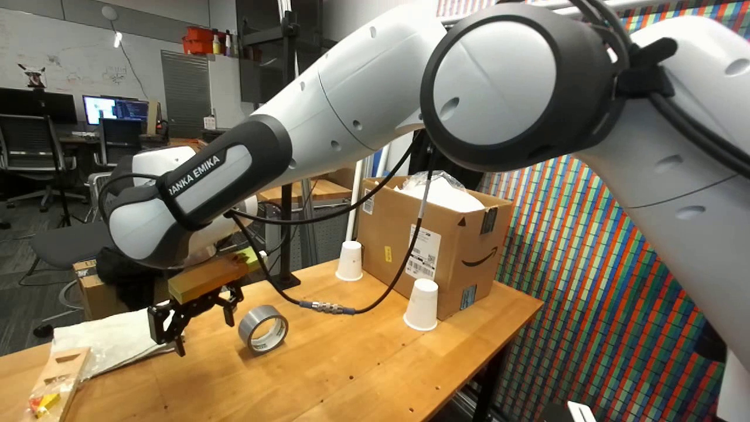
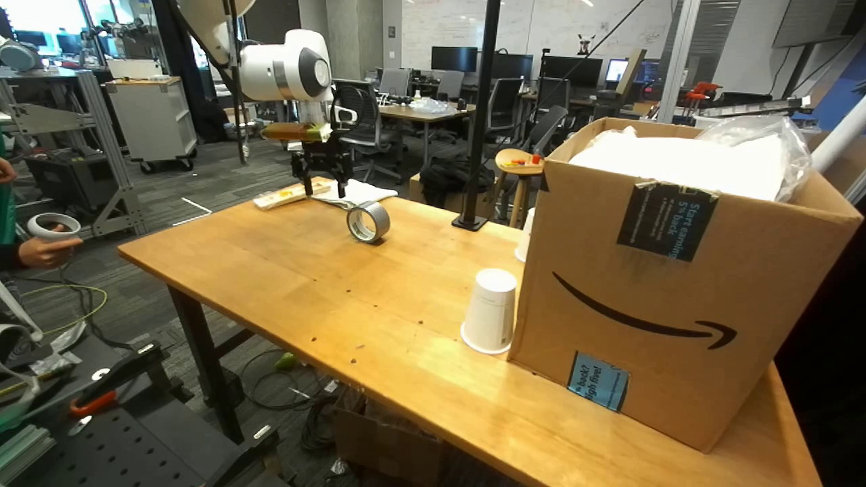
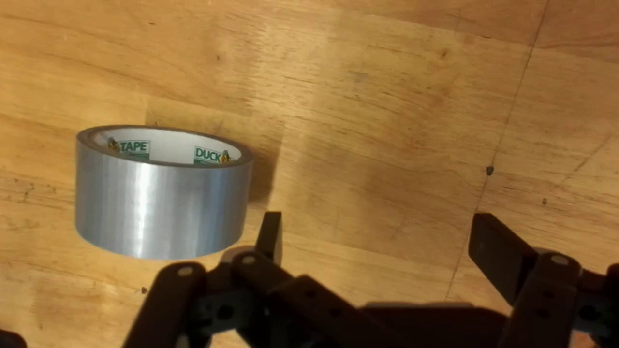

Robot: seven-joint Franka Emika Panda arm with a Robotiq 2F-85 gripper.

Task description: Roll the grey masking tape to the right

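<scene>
The jaws are spread wide at the gripper (image 3: pixel 377 227), and the wood of the table (image 3: pixel 387 96) is seen between its two fingers (image 3: pixel 498 251) in the wrist view. In both exterior views the gripper is held pointing down over the table, with a yellowish block (image 1: pixel 208 275) seen just above it. The grey duct tape (image 3: pixel 159 208) is stood upright on its round edge on the table, just beside the gripper and outside the jaws. In the wrist view it is placed to the left of them, and a narrow strip of wood can be made out between the roll and the nearer finger. On its white core (image 3: pixel 174 145) the words TAPE and DUCK are printed. Well apart from the gripper, a white paper cup (image 2: pixel 490 311) is set upside down just beside a cardboard box (image 2: pixel 717 270); another cup (image 1: pixel 350 261), also inverted, is partly hidden by the box in an exterior view. The box is filled to the top with white material (image 2: pixel 676 162). On the tape's opposite side, a pale sheet (image 1: pixel 111 337) and a wooden board (image 1: pixel 70 370) with cut-outs are laid on the table. A white ring-shaped controller (image 2: pixel 53 236) is held in a person's hand (image 2: pixel 47 251) at the edge of an exterior view.
</scene>
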